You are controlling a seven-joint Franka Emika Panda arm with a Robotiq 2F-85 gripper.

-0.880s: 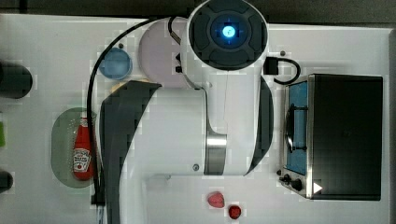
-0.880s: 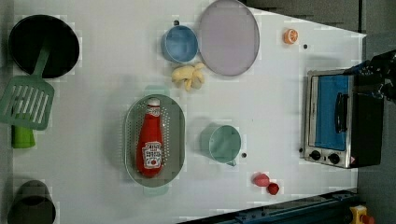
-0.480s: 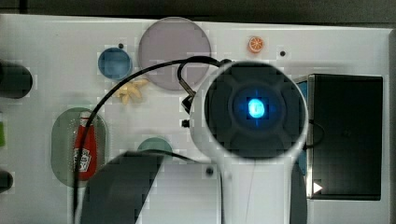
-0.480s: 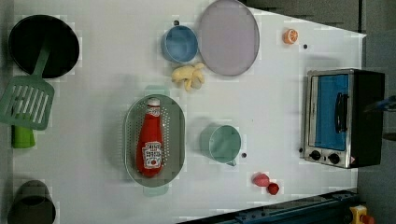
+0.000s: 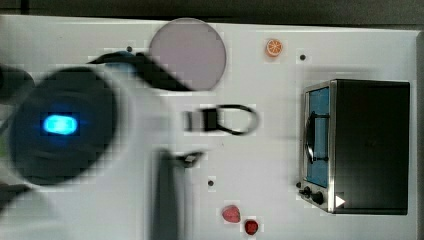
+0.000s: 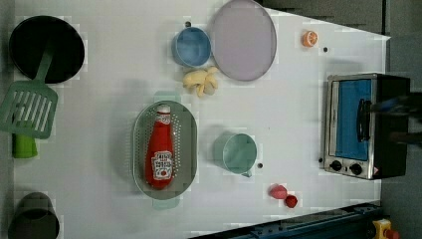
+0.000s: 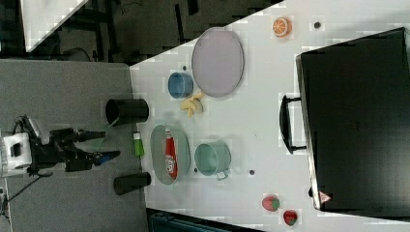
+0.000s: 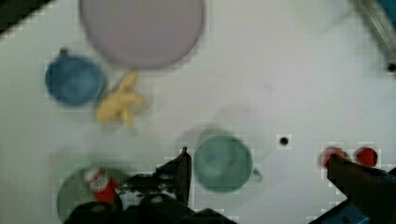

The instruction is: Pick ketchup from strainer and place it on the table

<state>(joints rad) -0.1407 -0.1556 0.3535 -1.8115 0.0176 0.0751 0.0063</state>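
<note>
Gripper [image 8: 261, 172] is seen spread wide in the wrist view, nothing held between the fingers [image 8: 183, 170]; it hangs well above the table [image 6: 109, 64]. Ketchup [image 6: 160, 149] is found lying flat inside the strainer [image 6: 189, 142], cap toward the left view's top. Green mug [image 6: 239, 153] is placed just beside the strainer, on the left view's right. Arm [image 5: 65, 130] is heavily blurred in the top view; the strainer is probably hidden beneath it. Grey-lilac plate [image 6: 243, 39] and toaster oven [image 6: 366, 127] are set well apart from the ketchup.
</note>
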